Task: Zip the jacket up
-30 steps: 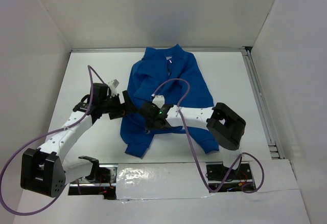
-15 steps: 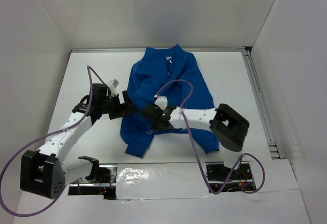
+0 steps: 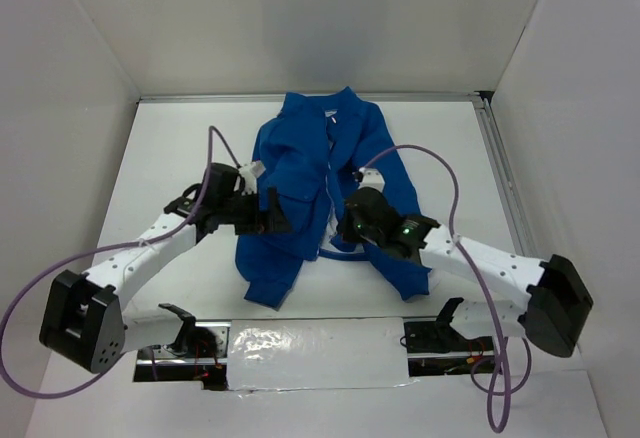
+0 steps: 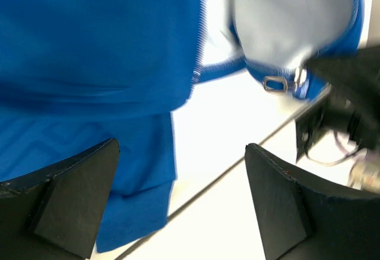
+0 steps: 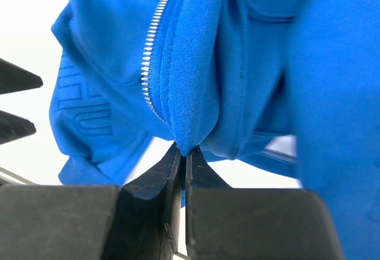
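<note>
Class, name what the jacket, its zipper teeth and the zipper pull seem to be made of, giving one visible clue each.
Jacket: soft knit fabric, matte; it folds limply and shows a fine texture at the pinched edge.
Zipper teeth: metal or silvered plastic, hard to tell which; small, pale, shiny.
Zipper pull: probably metal; greyish glint, though blurred.
</note>
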{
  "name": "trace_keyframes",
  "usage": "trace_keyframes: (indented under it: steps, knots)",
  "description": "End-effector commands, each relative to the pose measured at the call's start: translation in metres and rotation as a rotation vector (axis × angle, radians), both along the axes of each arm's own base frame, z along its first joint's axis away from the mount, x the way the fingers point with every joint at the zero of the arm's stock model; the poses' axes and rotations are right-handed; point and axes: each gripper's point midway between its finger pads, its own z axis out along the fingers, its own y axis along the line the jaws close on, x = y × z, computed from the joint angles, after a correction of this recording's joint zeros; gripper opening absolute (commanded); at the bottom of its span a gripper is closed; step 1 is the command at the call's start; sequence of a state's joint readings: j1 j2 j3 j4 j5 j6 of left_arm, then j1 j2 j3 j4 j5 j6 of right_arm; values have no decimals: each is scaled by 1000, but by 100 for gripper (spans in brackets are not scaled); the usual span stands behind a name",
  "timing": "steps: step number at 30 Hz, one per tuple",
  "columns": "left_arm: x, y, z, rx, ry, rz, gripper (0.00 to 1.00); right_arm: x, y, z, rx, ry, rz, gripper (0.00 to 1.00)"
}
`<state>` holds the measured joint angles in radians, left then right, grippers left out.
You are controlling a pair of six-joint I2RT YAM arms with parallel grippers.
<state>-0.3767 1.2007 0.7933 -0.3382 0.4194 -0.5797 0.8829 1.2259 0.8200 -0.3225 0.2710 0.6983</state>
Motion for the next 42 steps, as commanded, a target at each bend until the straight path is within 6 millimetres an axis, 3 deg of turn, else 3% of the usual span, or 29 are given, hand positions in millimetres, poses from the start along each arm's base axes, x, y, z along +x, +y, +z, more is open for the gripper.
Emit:
trace_keyframes:
  steps: [1,6,17,22,24,27,29,31,33,37,38,42]
  knots:
    - [-2,-31,15,0,-75,-139,99,4,-20,9,20,-56,-13,0]
    - [-20,-55,-12,96,-77,-348,99,5,-47,18,70,-75,-57,0]
    - [-3,-68,-67,513,-31,-316,99,2,-58,19,101,-96,-53,1]
    - [4,-54,-98,688,41,-238,95,3,-62,18,115,-97,-65,1]
    - [2,-46,-108,743,86,-204,81,3,-63,18,120,-98,-60,2]
    - [3,-44,-113,766,99,-192,81,3,-63,16,117,-96,-57,2]
    - [4,-46,-114,766,101,-190,75,5,-66,14,110,-91,-65,2]
    - [6,-48,-112,760,100,-180,65,5,-67,13,108,-89,-68,2]
    - [7,-50,-109,750,94,-172,46,5,-69,13,113,-93,-72,3]
    - [8,-59,-100,697,59,-204,28,5,-72,14,120,-96,-82,3]
    - [7,-63,-99,672,57,-217,20,6,-73,14,120,-98,-85,3]
    - [1,-77,-82,571,17,-278,6,4,-72,15,125,-100,-70,3]
